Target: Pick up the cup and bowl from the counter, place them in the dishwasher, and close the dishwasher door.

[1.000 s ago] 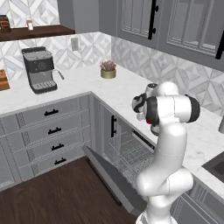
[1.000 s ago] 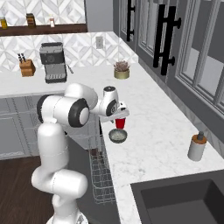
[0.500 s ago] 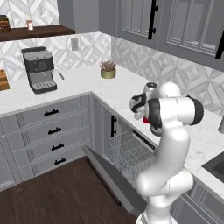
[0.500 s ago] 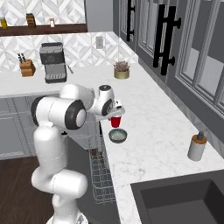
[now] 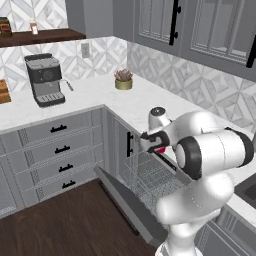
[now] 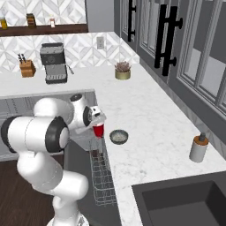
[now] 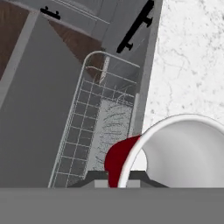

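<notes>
Pincer point(image 6: 98, 125) of our arm is clamped on the cup point(image 6: 98, 130), which we hold in the air at the front edge of the bench point(image 6: 145, 128), above the pulled-out rack point(image 6: 101, 176) of the dishwasher point(image 5: 150, 185). In the right base view the red cup hangs just under the white hand, its body pointing down, beside the bench edge and not touching it. In the left base view we see only a small red part of the cup point(image 5: 161, 148) behind the hand. In the hand view the cup point(image 7: 175, 151) is very near the camera: its white rim and white inside face us, and the red outer wall shows at the left side. Under it we see the grey wire rack point(image 7: 96, 131), and on the right the white marble surface of the bench point(image 7: 192, 57).

The bowl point(image 6: 118, 136) stands on the bench, near the cup and a little further from the edge. The dishwasher door point(image 5: 127, 202) is dropped open toward the dark wood floor point(image 5: 65, 220). A soap bottle point(image 6: 198, 148) stands near the dark sink point(image 6: 185, 203), well apart from the bowl.
</notes>
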